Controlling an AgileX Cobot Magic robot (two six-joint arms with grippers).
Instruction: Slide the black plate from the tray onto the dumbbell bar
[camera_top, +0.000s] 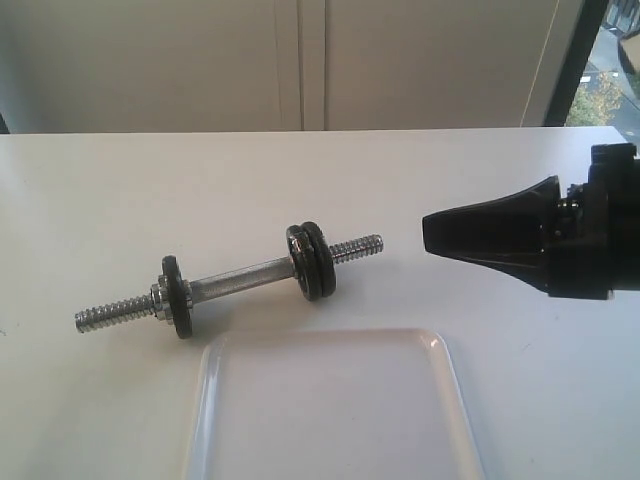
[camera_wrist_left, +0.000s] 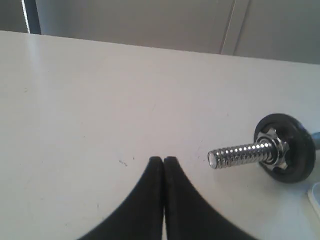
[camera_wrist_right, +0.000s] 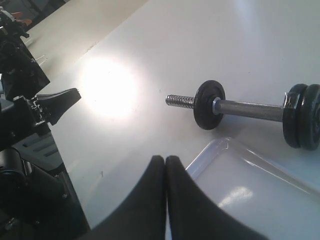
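Observation:
The dumbbell bar (camera_top: 240, 277) lies on the white table, threaded ends bare. One black plate (camera_top: 178, 297) sits by a silver collar nut on its left part; two more black plates (camera_top: 312, 261) stand pressed together on its right part. No disc shows on the visible part of the white tray (camera_top: 440, 360) in front of the bar. My right gripper (camera_top: 426, 235) hovers shut, right of the bar's right end, holding nothing. My left gripper (camera_wrist_left: 163, 160) is shut and holds nothing, well to the left of the bar's threaded left end (camera_wrist_left: 240, 152); the single plate (camera_wrist_left: 287, 150) stands behind that end.
The right wrist view shows the bar (camera_wrist_right: 247, 109), the tray's corner (camera_wrist_right: 215, 150) beside my shut right gripper (camera_wrist_right: 165, 159), and the left arm's black hardware (camera_wrist_right: 30, 110) at the table's edge. A pale wall stands behind the table.

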